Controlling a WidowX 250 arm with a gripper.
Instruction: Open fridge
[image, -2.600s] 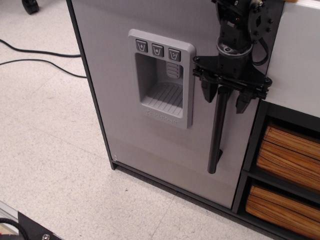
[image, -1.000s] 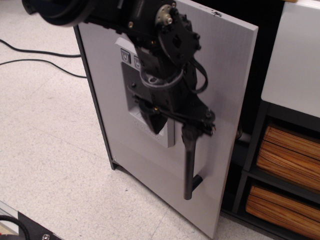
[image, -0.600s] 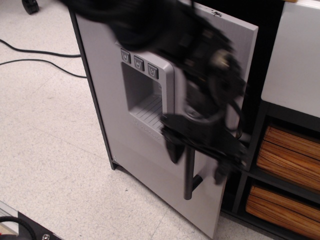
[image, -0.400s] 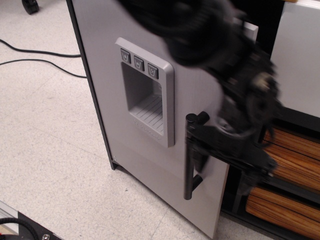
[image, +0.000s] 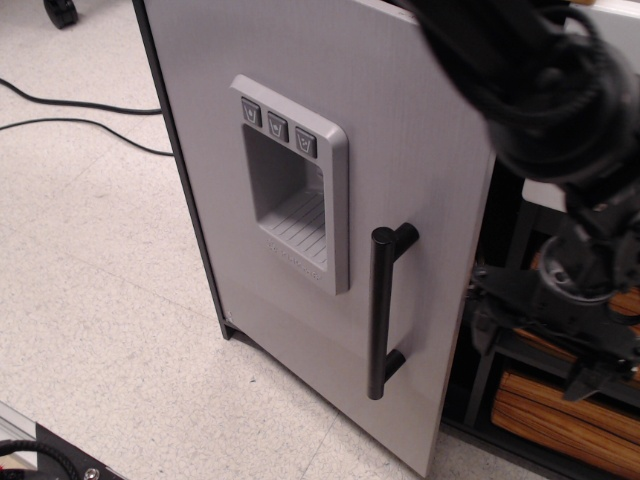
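The light-grey fridge (image: 400, 130) fills the middle of the view. Its door stands ajar, swung out towards me at its right edge, with a dark gap behind it. The recessed three-button dispenser panel (image: 290, 190) and the black vertical bar handle (image: 380, 312) are fully in view and nothing holds them. My gripper (image: 535, 352) is blurred, low at the right, past the door's free edge and in front of the cabinet. Its fingers stand apart and hold nothing. The arm comes down from the top right.
A cabinet with wooden drawers (image: 530, 408) stands right of the fridge, mostly hidden by my arm. Black cables (image: 80, 125) lie on the speckled floor at the left. A dark object (image: 45, 455) sits at the bottom left corner.
The gripper pulled the door open by the handle, let go, and swept right and down past the door's edge. The door has stayed ajar.
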